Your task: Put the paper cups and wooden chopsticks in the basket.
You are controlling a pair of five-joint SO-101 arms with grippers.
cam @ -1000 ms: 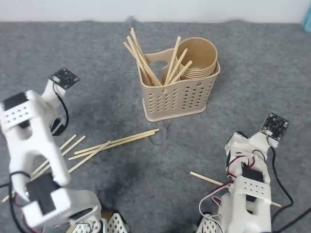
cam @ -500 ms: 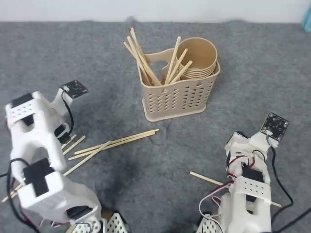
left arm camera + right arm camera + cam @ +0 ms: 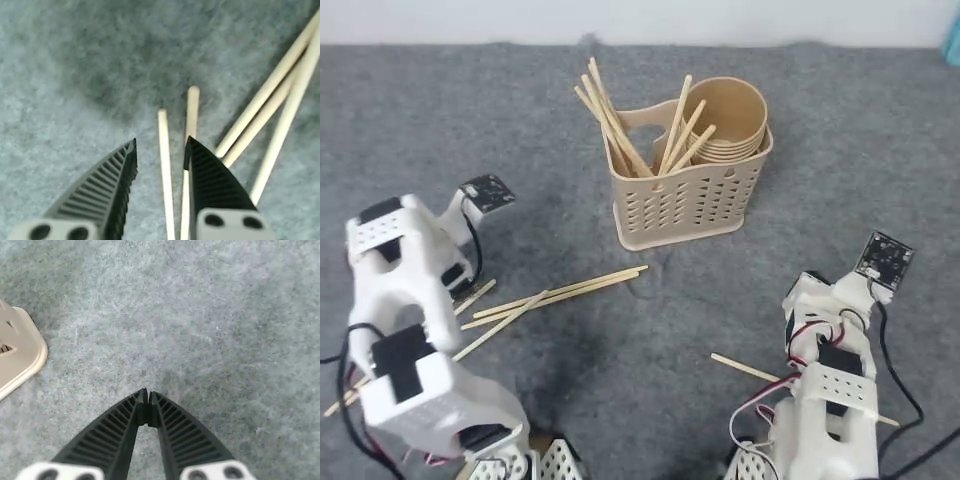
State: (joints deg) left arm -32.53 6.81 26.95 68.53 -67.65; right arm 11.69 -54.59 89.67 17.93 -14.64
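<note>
- The beige perforated basket [image 3: 685, 205] sits at the far middle of the grey carpet [image 3: 860, 150]. A stack of paper cups [image 3: 732, 112] is already in its right half, and a bunch of wooden chopsticks [image 3: 610, 125] stands tilted in it, some leaning across the cups.
- More loose chopsticks [image 3: 560, 292] are fanned out flat on the carpet, near and left of the basket. The left arm [image 3: 405, 290] stands over their left ends and hides part of them.
- The left gripper [image 3: 161, 142] has its jaws spread, low over the carpet. One thin chopstick [image 3: 164, 165] lies in the gap between them, and a second stick [image 3: 192, 110] runs under one jaw. Three more sticks [image 3: 270, 100] lie just beside it.
- One single chopstick [image 3: 745, 367] lies near right, partly covered by the right arm [image 3: 835, 380].
- The right gripper [image 3: 148, 394] has its jaws pressed together with nothing in them, over bare carpet, and a basket corner [image 3: 20, 352] is nearby.
</note>
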